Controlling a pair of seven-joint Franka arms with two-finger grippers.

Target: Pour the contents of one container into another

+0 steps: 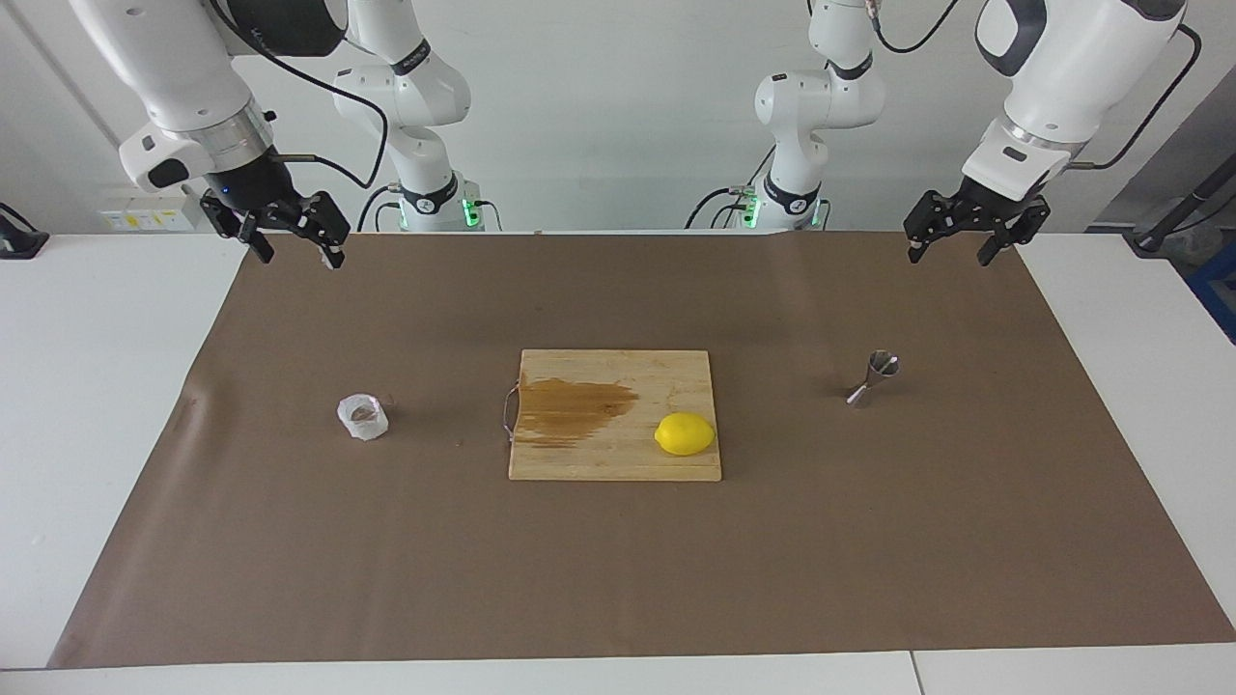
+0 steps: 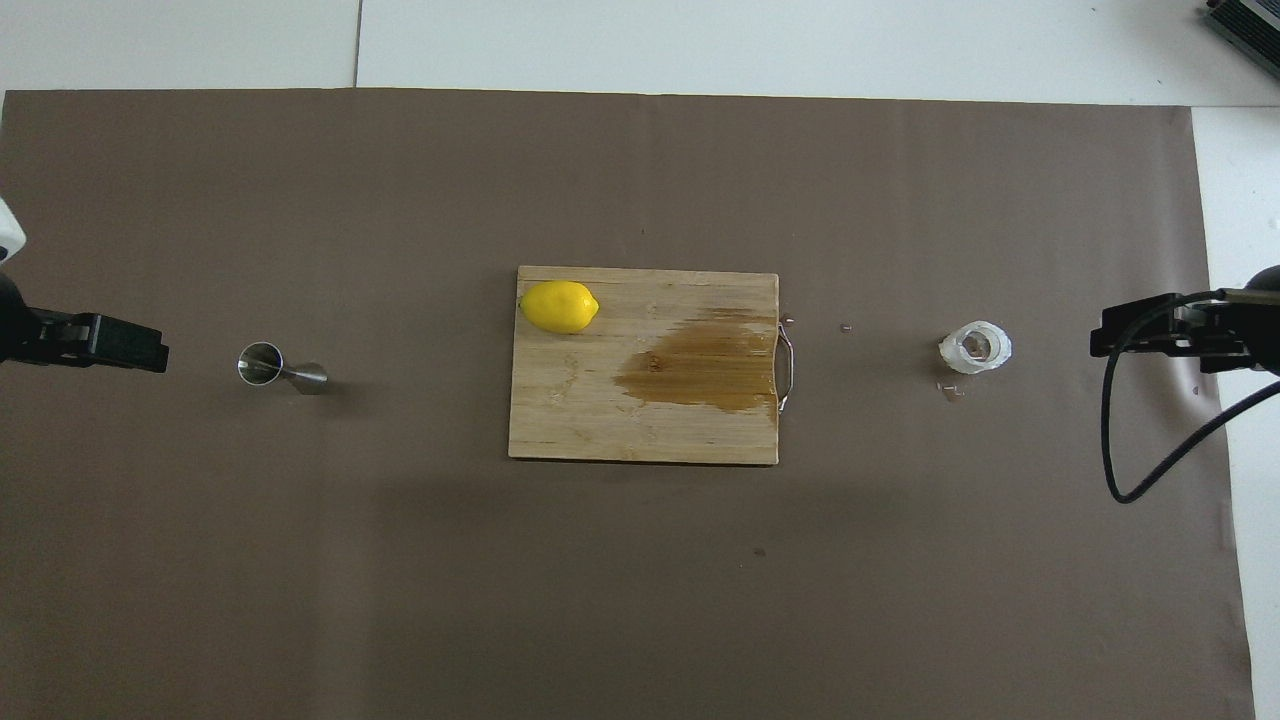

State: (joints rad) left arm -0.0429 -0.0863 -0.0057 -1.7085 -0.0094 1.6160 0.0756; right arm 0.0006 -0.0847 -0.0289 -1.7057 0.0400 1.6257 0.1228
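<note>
1. Hanging high over the middle of the brown paper mat's left and right edges, the left gripper (image 1: 951,241) and the right gripper (image 1: 290,236) both wait with fingers spread wide and nothing between them

2. The translucent white cup (image 1: 363,417), brownish contents showing inside, stands upright on the mat toward the right arm's end of the table, well apart from the wooden cutting board (image 1: 615,415) at the centre; placed there, it appears meant for the right gripper to lift

3. The steel jigger (image 1: 874,377) stands upright on its narrow-waisted double cone toward the left arm's end, open mouth up, apparently so the left gripper can steady or present it for the pour

4. Cup and jigger sit about equally near to the robots, the board between them, so the pouring has not begun and one vessel must first be carried toward the other

5. A lemon (image 1: 685,433) lies on the board's corner toward the jigger, on the edge farther from the robots; a brown wet stain (image 1: 575,410) spreads across the board toward its wire handle (image 1: 509,415), which faces the cup

6. A few small drops of liquid lie on the mat between the handle and the cup

7. No brand or label can be read on the cup, jigger or board; small marks on the arms are too small to make out
</note>
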